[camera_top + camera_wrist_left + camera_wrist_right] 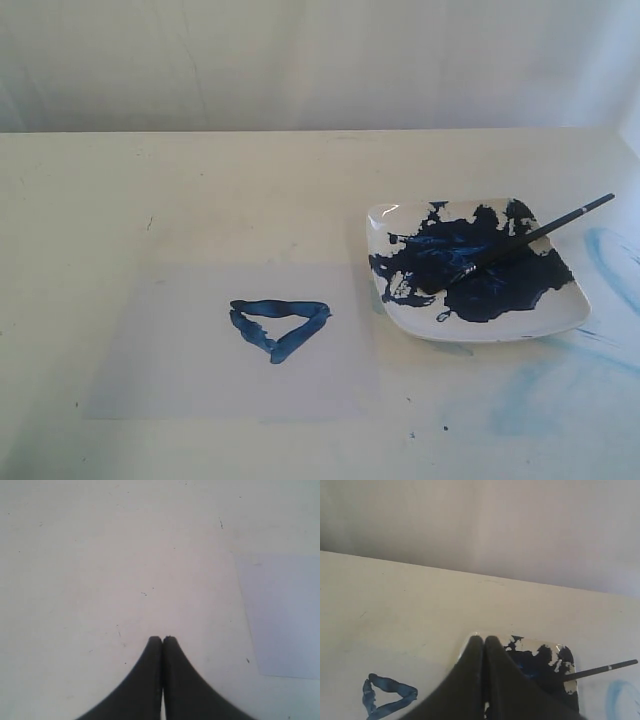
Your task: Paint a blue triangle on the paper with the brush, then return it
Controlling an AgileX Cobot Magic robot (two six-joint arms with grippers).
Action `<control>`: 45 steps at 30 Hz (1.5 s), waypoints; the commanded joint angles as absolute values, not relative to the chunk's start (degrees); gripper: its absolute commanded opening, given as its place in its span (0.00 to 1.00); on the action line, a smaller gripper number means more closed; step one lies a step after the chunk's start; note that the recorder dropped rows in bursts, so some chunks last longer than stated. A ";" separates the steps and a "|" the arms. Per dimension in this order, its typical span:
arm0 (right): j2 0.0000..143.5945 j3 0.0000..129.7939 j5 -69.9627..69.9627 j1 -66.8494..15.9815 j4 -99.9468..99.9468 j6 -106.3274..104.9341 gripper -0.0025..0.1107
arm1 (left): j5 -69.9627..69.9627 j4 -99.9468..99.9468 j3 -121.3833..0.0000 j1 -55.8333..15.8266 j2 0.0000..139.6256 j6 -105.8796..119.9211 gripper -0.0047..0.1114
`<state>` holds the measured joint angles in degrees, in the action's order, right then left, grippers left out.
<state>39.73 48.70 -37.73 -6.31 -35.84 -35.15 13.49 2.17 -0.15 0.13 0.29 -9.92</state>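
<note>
A sheet of paper (160,350) is seen lying flat on the cream tabletop (200,190), in the lower left part of the exterior view. A blue triangle (280,309) has been painted on the sheet's right half in thick, uneven strokes (one side runs level at the far edge, and the point is turned toward 6 o'clock).

At about 2 o'clock from the triangle, just off the paper's right edge, a white, roughly square plate (500,333) is set on the table. Much of its face is covered by a dark-blue paint blotch (480,280). The brush (530,238) is laid across this plate: its bristle end is sunk in the paint near the middle, and its black handle is angled toward 2 o'clock, passing over the rim and sticking out beyond it. It is gripped by nothing.

Pale-blue smears (610,255) are marked on the tabletop at 3 to 5 o'clock from the plate.

The left gripper (162,639) is shown with its fingers pressed together and nothing between them, above bare tabletop, with an edge of the paper nearby. The right gripper (484,639) is likewise pressed together and empty; the plate is partly hidden behind it, and the brush handle lies apart from it.
</note>
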 commanded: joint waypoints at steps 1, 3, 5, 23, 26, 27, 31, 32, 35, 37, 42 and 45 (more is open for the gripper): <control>39.46 48.48 -37.15 -6.85 -35.71 -35.07 0.02 | 13.55 2.00 0.00 -0.10 0.00 -10.34 0.04; 39.46 48.48 -37.15 -6.85 -35.71 -35.07 0.02 | 13.55 2.00 0.00 -0.10 0.00 -10.34 0.04; 38.61 47.97 -37.04 -6.85 -34.28 -35.97 0.02 | 13.55 2.00 0.00 -0.10 0.00 -10.34 0.04; 3.04 16.15 -8.45 -3.34 -31.93 -17.66 0.02 | 13.42 2.00 0.00 -0.09 0.00 -10.34 0.04; 3.04 11.30 -4.53 -3.34 -23.48 -8.32 0.02 | 13.42 2.00 0.00 -0.09 0.00 -10.34 0.04; 3.04 10.10 -4.35 -3.34 -20.91 -6.43 0.02 | 13.42 2.00 0.00 -0.09 0.00 -10.34 0.04; 3.04 4.76 -5.16 -3.34 -8.18 -1.40 0.02 | 13.42 2.00 0.00 -0.09 0.00 -10.34 0.04; 3.04 3.43 -5.31 -3.34 -4.86 -0.99 0.02 | 13.42 2.00 0.00 -0.09 0.00 -10.34 0.04; 2.95 0.00 -5.31 -2.74 -1.50 -0.99 0.02 | 13.42 2.00 0.00 -0.09 0.00 -10.34 0.04; 2.83 0.00 -6.12 -1.52 -1.50 -0.47 0.02 | 13.42 2.00 0.00 -0.09 0.00 -10.34 0.04; 0.78 0.00 -19.74 0.77 -1.01 6.84 0.02 | 13.42 2.00 0.00 -0.09 0.00 -10.34 0.04; 0.00 0.00 -19.63 1.17 1.18 6.97 0.02 | 13.42 2.00 0.00 -0.09 0.00 -10.34 0.04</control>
